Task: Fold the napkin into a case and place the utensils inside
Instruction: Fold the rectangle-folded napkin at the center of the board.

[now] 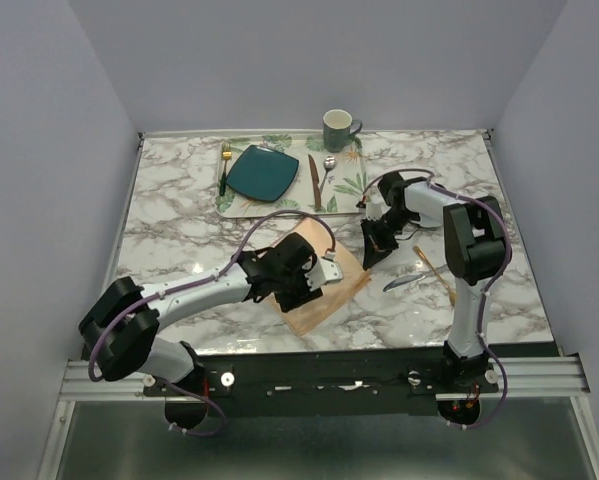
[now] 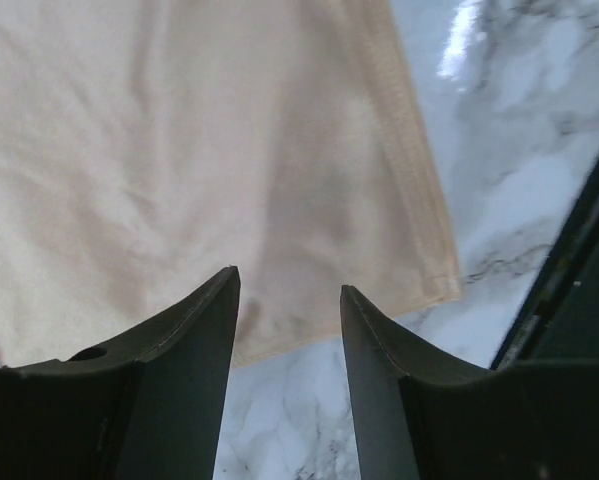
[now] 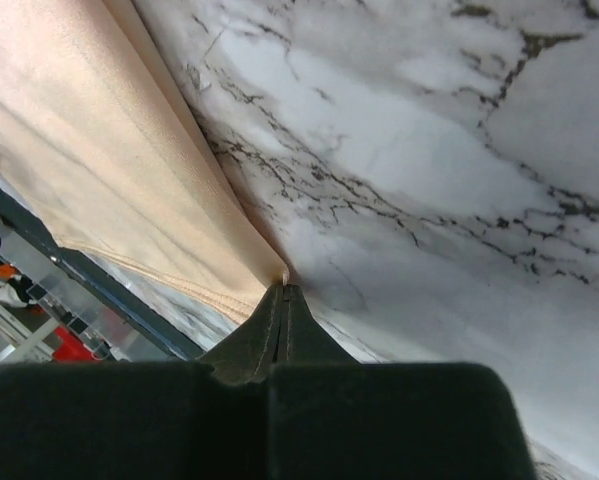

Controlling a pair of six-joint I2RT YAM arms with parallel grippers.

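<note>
**Folded napkin held at one corner, left jaws open above it**

The napkin point(image 1: 331, 300) is a plain peach-tan cloth, folded into a broad, roughly square piece with a stitched hem along its edge. It lies slantwise by the near edge of the tabletop point(image 1: 179, 235), about midway along it. The gold spoon point(image 1: 436, 273) and the silver knife point(image 1: 404, 282) lie on bare marble toward the right edge, apart from the cloth.

The right gripper point(image 3: 284, 293) is pinched fully together, with the napkin's right corner caught at its tips and the cloth rising toward them. The left gripper point(image 2: 289, 285) stands partly open over the napkin's near hem and grips nothing; whether it touches the cloth I cannot tell.

The left arm stretches low from the near left corner toward the middle. The right arm rises at the near right, folds at the elbow and bends leftward and down.
</note>
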